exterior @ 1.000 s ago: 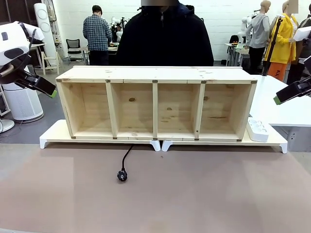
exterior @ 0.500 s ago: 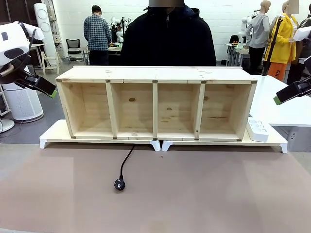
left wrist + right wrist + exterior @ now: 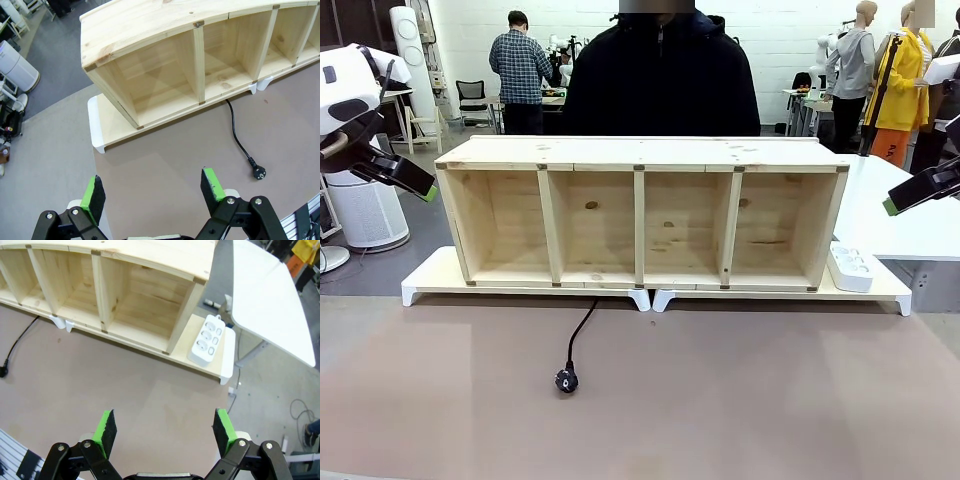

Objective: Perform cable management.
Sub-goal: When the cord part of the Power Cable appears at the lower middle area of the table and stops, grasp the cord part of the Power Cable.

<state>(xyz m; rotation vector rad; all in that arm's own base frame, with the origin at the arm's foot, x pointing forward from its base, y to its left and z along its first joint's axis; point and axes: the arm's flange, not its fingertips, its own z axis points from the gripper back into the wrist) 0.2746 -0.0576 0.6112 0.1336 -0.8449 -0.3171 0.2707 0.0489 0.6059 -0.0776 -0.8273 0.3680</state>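
- Now the cable point(image 3: 579, 328) lies on the table point(image 3: 770, 400), coming out from under the wooden shelf point(image 3: 640, 152) left of its middle, with the plug point(image 3: 566, 379) at the near end.
- Change: against a second ago the plug sits a bit nearer and further left, with more cord out; no shift in the last half second.
- Probably fed through from the far side by the person point(image 3: 660, 80); their hands are hidden.
- Left jaws spread wide, green pads point(image 3: 94, 192) empty, high at the far left, well apart from the cable.
- Right jaws spread too, pads point(image 3: 106, 426) empty, out at the right near the white power strip point(image 3: 853, 267).
- Meaning: the plug looks settled and reachable, and the pick-up has not started.
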